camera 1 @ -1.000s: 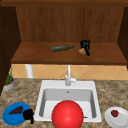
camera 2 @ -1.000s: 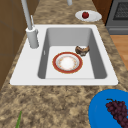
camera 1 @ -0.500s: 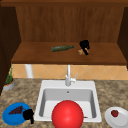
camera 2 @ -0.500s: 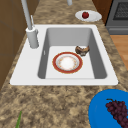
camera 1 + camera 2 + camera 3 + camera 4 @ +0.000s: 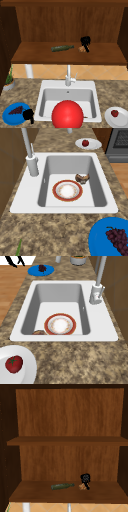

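Note:
My right hand (image 5: 85, 41) (image 5: 85, 478) hovers over the lower cabinet shelf (image 5: 37, 56), fingers relaxed, right beside a small brown item (image 5: 81, 49) (image 5: 81, 486); whether they touch I cannot tell. A green bottle (image 5: 62, 48) (image 5: 62, 486) lies on its side to the left of it. My left hand (image 5: 28, 115) (image 5: 13, 261) hangs open at the edge of a blue plate (image 5: 10, 118) (image 5: 105, 245) with dark grapes (image 5: 15, 110) (image 5: 118, 240), holding nothing.
The white sink (image 5: 50, 83) (image 5: 62, 209) holds a red dish (image 5: 67, 115) (image 5: 67, 190) and a brown item (image 5: 82, 178). Its faucet (image 5: 68, 76) stands at the back. A white plate (image 5: 122, 118) with a tomato (image 5: 114, 113) sits to the right, a potted plant (image 5: 8, 83) far left.

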Tool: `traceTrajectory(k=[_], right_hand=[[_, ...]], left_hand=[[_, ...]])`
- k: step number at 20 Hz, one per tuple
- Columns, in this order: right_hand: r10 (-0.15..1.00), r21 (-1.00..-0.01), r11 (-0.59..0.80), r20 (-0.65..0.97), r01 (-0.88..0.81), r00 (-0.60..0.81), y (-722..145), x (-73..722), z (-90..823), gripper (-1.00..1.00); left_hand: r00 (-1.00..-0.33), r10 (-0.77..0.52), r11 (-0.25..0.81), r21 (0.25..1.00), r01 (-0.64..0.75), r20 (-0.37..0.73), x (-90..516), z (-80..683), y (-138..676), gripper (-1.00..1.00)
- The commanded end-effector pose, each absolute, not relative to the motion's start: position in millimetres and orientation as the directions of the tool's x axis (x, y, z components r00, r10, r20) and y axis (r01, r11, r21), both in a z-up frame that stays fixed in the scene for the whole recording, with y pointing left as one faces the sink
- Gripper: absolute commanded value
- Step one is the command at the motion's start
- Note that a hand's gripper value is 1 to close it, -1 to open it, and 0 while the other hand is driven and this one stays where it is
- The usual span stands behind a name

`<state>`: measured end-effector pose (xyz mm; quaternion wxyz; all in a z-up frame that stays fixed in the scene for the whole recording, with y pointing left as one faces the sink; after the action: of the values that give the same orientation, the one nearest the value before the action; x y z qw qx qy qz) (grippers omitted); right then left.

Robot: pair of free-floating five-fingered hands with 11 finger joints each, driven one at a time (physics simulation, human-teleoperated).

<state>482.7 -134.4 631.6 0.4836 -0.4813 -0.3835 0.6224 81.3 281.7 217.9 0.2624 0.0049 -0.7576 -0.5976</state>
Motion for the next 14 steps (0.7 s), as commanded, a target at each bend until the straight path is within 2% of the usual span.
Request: traceTrajectory(k=[1,4,14], right_hand=[[0.985,-0.954,-0.166,-0.147,-0.249,-0.093,-143.2,482.7,648.5,1.00],[0.988,-0.954,-0.139,-0.116,-0.264,-0.099,-147.2,480.5,659.3,1.00],[0.994,-0.964,-0.089,-0.070,-0.249,-0.082,-146.5,397.7,689.2,1.00]], left_hand=[[-0.862,-0.321,0.286,0.908,0.306,0.392,81.3,217.9,281.7,0.00],[-0.862,-0.321,0.286,0.908,0.306,0.392,81.3,217.9,281.7,0.00],[-0.862,-0.321,0.286,0.908,0.306,0.392,81.3,217.9,281.7,0.00]])
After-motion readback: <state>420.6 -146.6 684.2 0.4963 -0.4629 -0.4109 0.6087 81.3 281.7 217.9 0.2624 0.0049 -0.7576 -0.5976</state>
